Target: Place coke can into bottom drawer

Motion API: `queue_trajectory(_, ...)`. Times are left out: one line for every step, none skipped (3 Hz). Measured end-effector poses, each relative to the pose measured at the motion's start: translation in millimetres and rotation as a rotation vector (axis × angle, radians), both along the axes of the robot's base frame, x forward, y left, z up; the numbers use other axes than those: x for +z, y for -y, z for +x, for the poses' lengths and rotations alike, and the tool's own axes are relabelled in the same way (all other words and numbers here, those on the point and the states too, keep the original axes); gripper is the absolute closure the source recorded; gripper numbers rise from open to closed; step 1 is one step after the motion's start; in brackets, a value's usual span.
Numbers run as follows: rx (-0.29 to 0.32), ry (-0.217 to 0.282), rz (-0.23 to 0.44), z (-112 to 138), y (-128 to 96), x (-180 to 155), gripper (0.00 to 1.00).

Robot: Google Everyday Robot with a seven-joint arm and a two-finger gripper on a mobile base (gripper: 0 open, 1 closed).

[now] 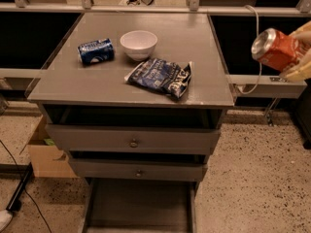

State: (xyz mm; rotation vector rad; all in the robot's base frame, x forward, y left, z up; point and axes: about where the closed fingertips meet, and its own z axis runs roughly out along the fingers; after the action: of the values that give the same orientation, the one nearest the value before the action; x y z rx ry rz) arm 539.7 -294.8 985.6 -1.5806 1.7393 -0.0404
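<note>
Coke can is clamped sideways in the gripper, off to the right of the cabinet, well above the open bottom drawer. Can't read its lettering tbh.

pincer cut off at right edge

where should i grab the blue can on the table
Take the blue can across its middle, coming down from above: it lies on its side with its ends pointing left and right, and the bowl sits close on its right. The gripper, out past the table's right edge, is shut on the coke can.
</note>
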Motion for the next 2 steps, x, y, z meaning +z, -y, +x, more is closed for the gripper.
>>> queue_trajectory(0.021, -0.033, 0.013, -35.4, -15.8, -25.3, 1.0)
queue_trajectory(0.03, -0.077, 0.016, -42.1, -20.7, -46.1, 1.0)
